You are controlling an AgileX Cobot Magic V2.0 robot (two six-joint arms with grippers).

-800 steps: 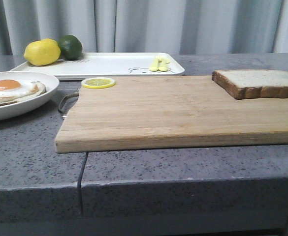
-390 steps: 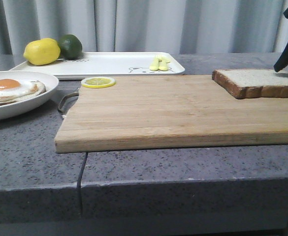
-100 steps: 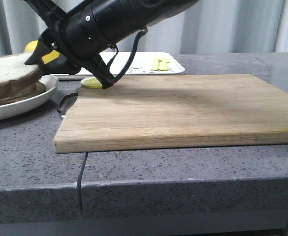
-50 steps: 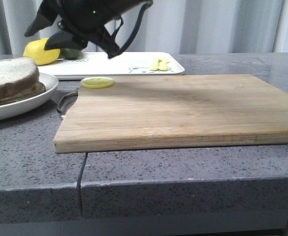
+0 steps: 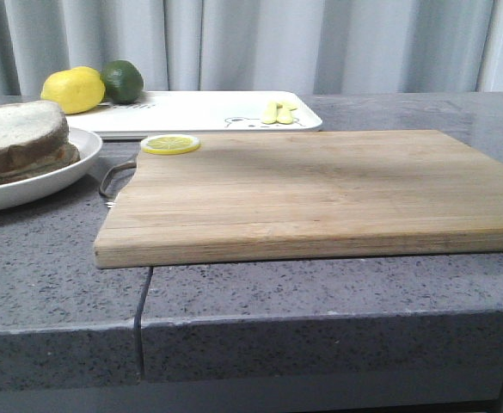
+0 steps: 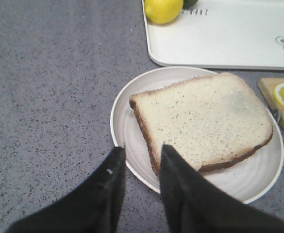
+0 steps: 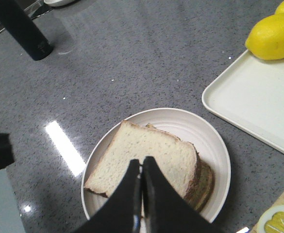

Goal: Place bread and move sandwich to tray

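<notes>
The bread (image 5: 15,127) lies as the top slice of the sandwich (image 5: 27,159) in the round white plate (image 5: 58,176) at the left; the egg is hidden under it. My left gripper (image 6: 139,150) is open and empty, with its fingers above the plate's rim (image 6: 120,131) beside the bread's corner (image 6: 205,121). My right gripper (image 7: 142,164) is shut and empty, above the bread (image 7: 156,143) and the plate (image 7: 212,145). The white tray (image 5: 199,110) lies at the back. Neither gripper shows in the front view.
A wooden cutting board (image 5: 320,189) fills the middle, with a lemon slice (image 5: 171,144) at its far left corner. A lemon (image 5: 73,89), a lime (image 5: 123,80) and a small yellow item (image 5: 277,111) are on the tray. A black cylinder (image 7: 20,29) stands beyond the plate.
The right arm has risen out of the front view, away from the plate. The bread stays on top of the sandwich, where 8 s ago the egg lay bare.
</notes>
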